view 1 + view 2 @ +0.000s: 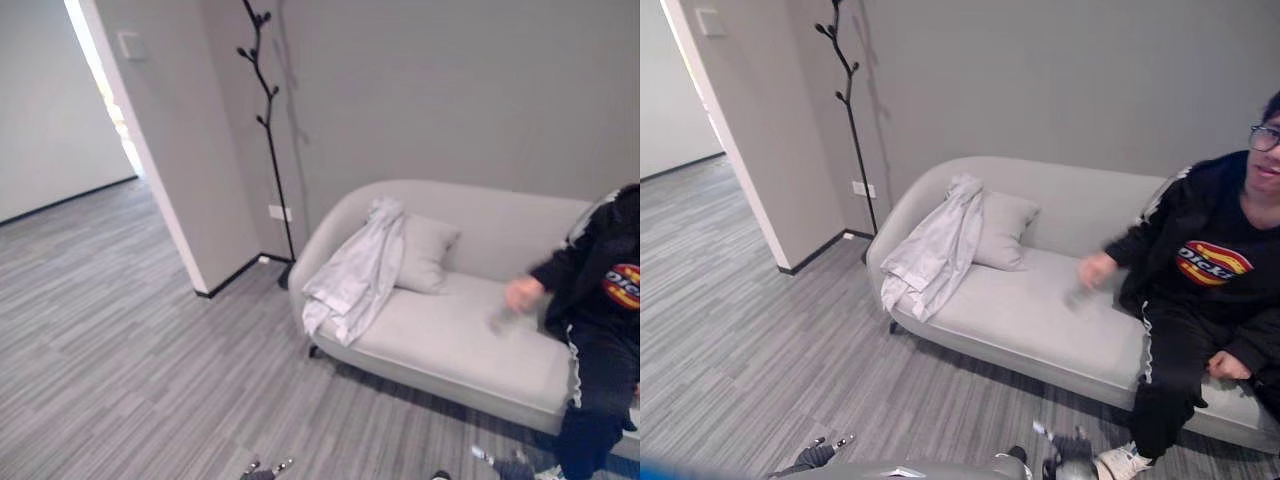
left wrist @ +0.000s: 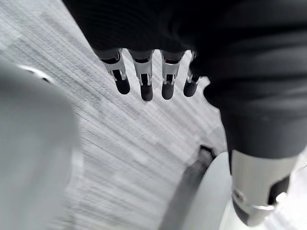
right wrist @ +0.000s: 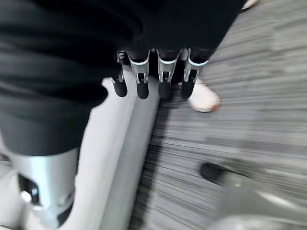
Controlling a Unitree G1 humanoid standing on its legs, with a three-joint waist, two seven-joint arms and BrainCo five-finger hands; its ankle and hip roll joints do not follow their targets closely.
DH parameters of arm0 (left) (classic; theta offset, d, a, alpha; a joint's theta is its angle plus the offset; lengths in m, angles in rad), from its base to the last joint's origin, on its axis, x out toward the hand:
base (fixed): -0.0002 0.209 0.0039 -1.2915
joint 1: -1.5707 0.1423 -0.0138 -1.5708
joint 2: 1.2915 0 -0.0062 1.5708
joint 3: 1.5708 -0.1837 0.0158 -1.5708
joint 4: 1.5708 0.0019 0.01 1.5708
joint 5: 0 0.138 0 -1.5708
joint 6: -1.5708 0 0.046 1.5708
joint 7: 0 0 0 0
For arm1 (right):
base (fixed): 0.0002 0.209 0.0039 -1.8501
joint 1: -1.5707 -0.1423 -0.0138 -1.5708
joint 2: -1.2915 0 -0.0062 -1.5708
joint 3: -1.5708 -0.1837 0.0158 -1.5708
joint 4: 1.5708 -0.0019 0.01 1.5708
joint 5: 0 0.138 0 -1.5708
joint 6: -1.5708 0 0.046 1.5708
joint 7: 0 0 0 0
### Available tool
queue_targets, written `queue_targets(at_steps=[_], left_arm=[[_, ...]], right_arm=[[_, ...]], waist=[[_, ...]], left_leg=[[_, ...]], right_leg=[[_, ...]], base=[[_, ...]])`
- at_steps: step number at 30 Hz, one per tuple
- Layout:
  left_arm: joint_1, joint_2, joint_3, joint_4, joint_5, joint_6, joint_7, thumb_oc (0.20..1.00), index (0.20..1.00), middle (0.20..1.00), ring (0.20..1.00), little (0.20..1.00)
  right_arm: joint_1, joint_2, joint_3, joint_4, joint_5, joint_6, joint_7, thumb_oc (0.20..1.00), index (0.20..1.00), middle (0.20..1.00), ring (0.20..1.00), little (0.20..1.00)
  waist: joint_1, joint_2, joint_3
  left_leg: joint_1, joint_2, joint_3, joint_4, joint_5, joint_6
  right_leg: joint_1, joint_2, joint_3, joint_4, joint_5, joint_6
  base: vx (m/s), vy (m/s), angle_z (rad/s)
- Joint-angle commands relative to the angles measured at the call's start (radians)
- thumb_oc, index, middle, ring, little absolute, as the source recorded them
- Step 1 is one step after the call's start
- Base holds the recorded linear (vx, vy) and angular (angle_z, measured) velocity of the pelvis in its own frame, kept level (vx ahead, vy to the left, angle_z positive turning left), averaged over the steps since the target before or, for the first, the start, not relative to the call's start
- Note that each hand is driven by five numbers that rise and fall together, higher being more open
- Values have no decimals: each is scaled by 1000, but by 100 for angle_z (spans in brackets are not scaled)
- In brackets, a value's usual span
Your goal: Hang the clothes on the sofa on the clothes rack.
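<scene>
Left hand (image 2: 144, 76): hanging low at about 6 o'clock in the head view, over bare floor (image 1: 120, 360). Fingers straight and relaxed, nothing in it.

Right hand (image 3: 158, 76): same deal, also down near 6 o'clock. Fingers loose and straight, carrying nothing, the sofa's front edge, a shoe and floor past the tips.

Jacket (image 1: 355, 270): this is the thing to hang. Pale grey, draped over the sofa's left arm, roughly 12 o'clock from the robot. The top is bunched up on the arm and the hem trails down over the front edge of the seat. It lies against the pillow (image 1: 425, 250).

How it'll handle: my guess is light, soft and floppy. It'll sag and slide, so a loose pinch probably lets it slip. I'd grab the bunched top, around the collar, so the rest hangs free and there's something to hook.

Sofa (image 1: 470, 350): light grey, well away from both hands.

Person (image 1: 1200, 300): sitting at the sofa's right end, around 2 o'clock, well apart from the jacket.

Rack (image 1: 268, 130): thin black branch-style stand at about 11 o'clock, by the wall just past the sofa's left end. Its pegs are bare.
</scene>
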Motion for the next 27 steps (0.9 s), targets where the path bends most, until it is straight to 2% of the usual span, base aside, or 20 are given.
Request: queue_targets(at_steps=[1, 2, 3, 4, 8, 9, 13, 15, 17, 18, 19, 20, 22, 24, 25, 27], left_arm=[[1, -13, 28, -25, -29, -3, -3, 1000, 1000, 1000, 1000, 1000], [2, -14, 28, -25, -29, -3, -3, 1000, 1000, 1000, 1000, 1000], [12, -14, 41, -39, -63, -9, 1, 1000, 1000, 1000, 1000, 1000], [15, -16, 40, -46, -75, -9, -1, 1000, 1000, 1000, 1000, 1000], [7, -19, 32, -31, -77, -7, -16, 1000, 1000, 1000, 1000, 1000], [-3, -19, 26, -28, -83, -11, -19, 1000, 1000, 1000, 1000, 1000], [-9, -21, 14, -53, -102, -14, -20, 1000, 1000, 1000, 1000, 1000], [-9, -22, 0, -74, -108, -18, -17, 1000, 1000, 1000, 1000, 1000], [-2, -22, -8, -84, -110, -19, -20, 1000, 1000, 1000, 1000, 1000], [-1, -22, -8, -84, -111, -19, -20, 1000, 1000, 1000, 1000, 1000], [-4, -23, -8, -89, -121, -19, -16, 1000, 1000, 1000, 1000, 1000], [-4, -24, -8, -100, -134, -22, -14, 1000, 1000, 1000, 1000, 1000], [1, -25, -9, -142, -161, -29, -14, 1000, 1000, 1000, 1000, 1000], [7, -24, -19, -192, -184, -35, -6, 1000, 1000, 1000, 1000, 1000], [17, -22, -44, -254, -190, -35, -11, 1000, 1000, 1000, 1000, 1000], [23, -12, -62, -292, -184, -36, -13, 1000, 1000, 1000, 1000, 1000]], right_arm=[[-113, 10, 2, -28, -8, -38, -18, 1000, 1000, 1000, 1000, 1000], [-113, 9, 3, -28, -8, -38, -18, 1000, 1000, 1000, 1000, 1000], [-103, 2, -7, -31, -6, -44, -20, 1000, 1000, 1000, 1000, 1000], [-103, -2, -8, -35, 0, -48, -21, 1000, 1000, 1000, 1000, 1000], [-113, -16, -3, -44, 28, -83, -31, 1000, 1000, 1000, 1000, 1000], [-120, -21, 5, -49, 38, -95, -36, 1000, 1000, 1000, 1000, 1000], [-131, -20, 23, -53, 42, -99, -42, 1000, 1000, 1000, 1000, 1000], [-138, -23, 30, -53, 47, -101, -48, 1000, 1000, 1000, 1000, 1000], [-145, -33, 37, -58, 41, -102, -42, 1000, 1000, 1000, 1000, 1000], [-145, -33, 37, -59, 41, -102, -42, 1000, 1000, 1000, 1000, 1000], [-148, -36, 44, -65, 37, -103, -45, 1000, 1000, 1000, 1000, 1000], [-148, -40, 52, -73, 29, -104, -46, 1000, 1000, 1000, 1000, 1000], [-147, -49, 71, -81, 6, -102, -50, 1000, 1000, 1000, 1000, 1000], [-151, -61, 82, -76, -3, -100, -54, 1000, 1000, 1000, 1000, 1000], [-156, -73, 80, -68, -8, -94, -58, 1000, 1000, 1000, 1000, 1000], [-158, -82, 79, -72, -13, -91, -56, 1000, 1000, 1000, 1000, 1000]], waist=[[-11, -16, 112], [-12, -16, 111], [-18, -5, 116], [-19, -1, 116], [-24, 19, 111], [-25, 18, 107], [-10, 7, 93], [-9, 2, 85], [-4, 2, 71], [-4, 3, 70], [-1, -1, 71], [5, -4, 74], [24, -5, 83], [49, -3, 101], [69, -10, 107], [78, -12, 104]], left_leg=[[255, -57, -10, -212, -57, -14], [255, -57, -10, -212, -57, -15], [243, -66, -5, -219, -41, 2], [237, -67, -1, -221, -33, 7], [199, -75, 6, -227, 3, 27], [182, -76, 13, -222, 14, 26], [162, -69, 31, -208, 15, 15], [160, -49, 41, -191, 11, 4], [149, -15, 45, -140, 3, -16], [147, -13, 44, -136, 1, -17], [119, 10, 41, -75, 1, -28], [90, 33, 38, -9, 22, -38], [23, 82, 19, 170, 99, -73], [-40, 114, -28, 294, 178, -94], [-108, 116, -43, 228, 160, -80], [-129, 112, -51, 131, 142, -76]], right_leg=[[18, -123, 43, -126, 235, 73], [16, -125, 44, -122, 231, 73], [0, -95, 58, -36, 179, 73], [-7, -70, 69, -11, 144, 69], [-14, 79, 81, 102, -32, 14], [1, 145, 66, 119, -89, -13], [56, 184, 24, 58, -124, -36], [55, 208, 49, 45, -143, -47], [90, 234, 49, -4, -163, -64], [91, 236, 48, -6, -163, -65], [110, 251, 57, -37, -172, -79], [128, 267, 64, -61, -180, -92], [176, 310, 68, -112, -196, -129], [225, 346, 72, -155, -216, -157], [261, 336, 83, -187, -223, -148], [273, 321, 90, -199, -227, -134]], base=[[-71, 191, 59], [-54, 244, 28], [-42, 173, 2], [-66, 230, -7], [-31, 85, -9], [20, -24, 8], [39, -89, -10], [140, -191, -61], [165, -185, -63], [75, -136, -23], [64, -142, -15], [87, -218, -9], [90, -199, 2], [147, -107, -30], [209, 35, -76], [163, 103, -36]])
